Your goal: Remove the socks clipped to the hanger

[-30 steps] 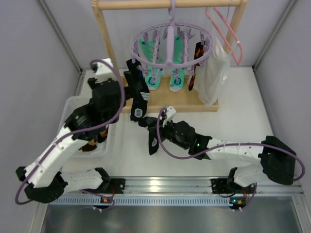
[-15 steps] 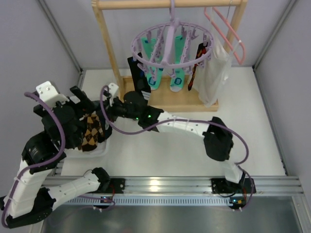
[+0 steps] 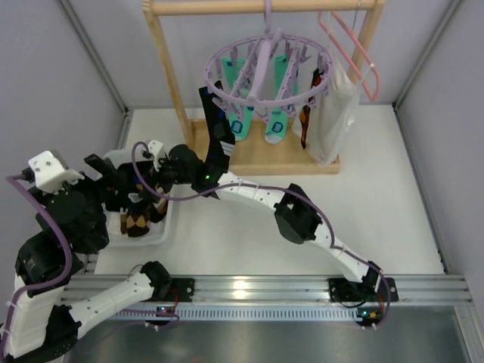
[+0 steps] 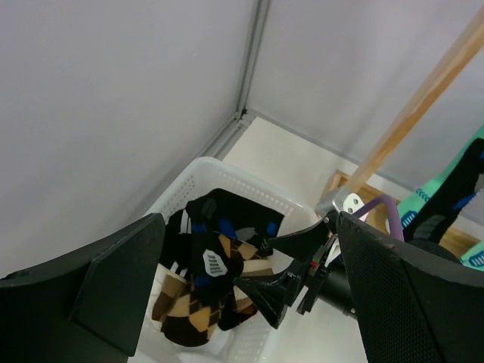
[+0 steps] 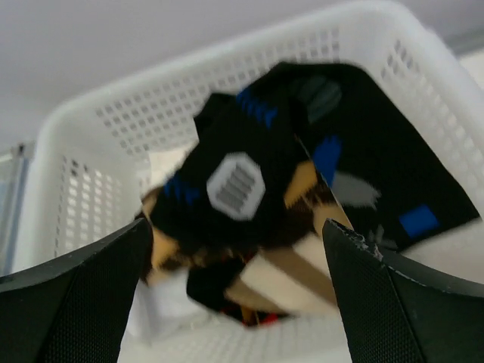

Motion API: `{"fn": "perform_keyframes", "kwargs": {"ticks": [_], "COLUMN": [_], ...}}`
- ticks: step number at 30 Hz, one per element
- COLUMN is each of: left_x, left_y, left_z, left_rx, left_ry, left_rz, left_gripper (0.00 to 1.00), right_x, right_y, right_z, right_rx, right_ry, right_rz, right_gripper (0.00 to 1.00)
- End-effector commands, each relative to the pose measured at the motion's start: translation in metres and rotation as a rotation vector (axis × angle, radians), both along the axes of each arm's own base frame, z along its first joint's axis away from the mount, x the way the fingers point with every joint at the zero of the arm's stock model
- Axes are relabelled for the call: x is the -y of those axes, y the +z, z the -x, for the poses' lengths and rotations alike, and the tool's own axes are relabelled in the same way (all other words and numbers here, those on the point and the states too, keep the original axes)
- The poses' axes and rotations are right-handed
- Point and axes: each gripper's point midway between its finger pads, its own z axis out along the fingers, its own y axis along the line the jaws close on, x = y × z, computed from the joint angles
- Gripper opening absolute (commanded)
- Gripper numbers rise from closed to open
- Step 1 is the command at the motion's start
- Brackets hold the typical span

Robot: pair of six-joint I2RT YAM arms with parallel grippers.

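As the right gripper [image 5: 236, 234] stands wide over the basket [image 5: 91, 128], the black sock [image 5: 234, 181] seems loose on the pile; rise straight up, so no finger drags it out. The left gripper [image 4: 249, 227] hangs near, wide and empty. Other socks [image 3: 240, 121] stay clipped on the far hanger [image 3: 261, 76], past the rack post [image 3: 168, 68].

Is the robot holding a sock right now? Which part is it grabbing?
Nothing is held. The right gripper is open over the white basket, and the black sock below it lies loose. The left gripper is open and empty too.
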Motion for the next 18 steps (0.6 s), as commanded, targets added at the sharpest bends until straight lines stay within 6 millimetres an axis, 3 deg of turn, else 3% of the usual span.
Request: {"fn": "perform_keyframes", "kwargs": {"ticks": [1,5,6,8,9,10,11,12,14,15,16,18], "left_x": [0.02,0.045,0.051,0.075,0.086,0.098,0.112,0.139,0.174,0.188,0.199,0.22], "left_y": [-0.011,-0.018,-0.021,-0.032,-0.045,-0.05,-0.058,-0.073,-0.093,-0.101,-0.11,-0.126], "left_z": [-0.009,-0.02,-0.023,-0.033,-0.039,-0.046,-0.053,-0.061,-0.071,-0.075,-0.082,-0.093], "left_rx": [-0.03,-0.045,-0.05,-0.083,-0.115,-0.123,-0.141,-0.167,-0.211,-0.231,-0.228,-0.255], "left_ry": [-0.096,-0.187,-0.206,-0.275,-0.298,-0.326,-0.354,-0.443,-0.547,-0.59,-0.6,-0.653], "left_rz": [-0.008,0.027,0.037,0.053,0.042,0.051,0.063,0.083,0.107,0.119,0.129,0.106], "left_gripper": [0.99,0.99,0.99,0.99,0.99,0.99,0.99,0.99,0.99,0.99,0.99,0.99], "right_x": [0.035,0.08,0.104,0.129,0.151,0.17,0.184,0.212,0.241,0.259,0.278,0.313], "right_y": [0.065,0.085,0.082,0.09,0.12,0.09,0.086,0.077,0.067,0.084,0.055,0.04], "right_z": [-0.008,-0.008,-0.001,0.001,0.011,0.014,0.017,0.024,0.029,0.036,0.042,0.057], "right_rx": [0.091,0.112,0.102,0.111,0.124,0.083,0.07,0.054,0.04,0.052,0.02,0.002], "right_ry": [-0.046,-0.133,-0.151,-0.195,-0.206,-0.224,-0.242,-0.271,-0.323,-0.344,-0.368,-0.412], "right_rz": [-0.026,-0.014,0.008,-0.025,-0.079,-0.04,-0.033,-0.013,0.006,-0.027,0.024,0.047], "right_gripper": [0.92,0.92,0.93,0.94,0.96,0.97,0.98,0.99,0.99,1.0,0.99,1.0]}}
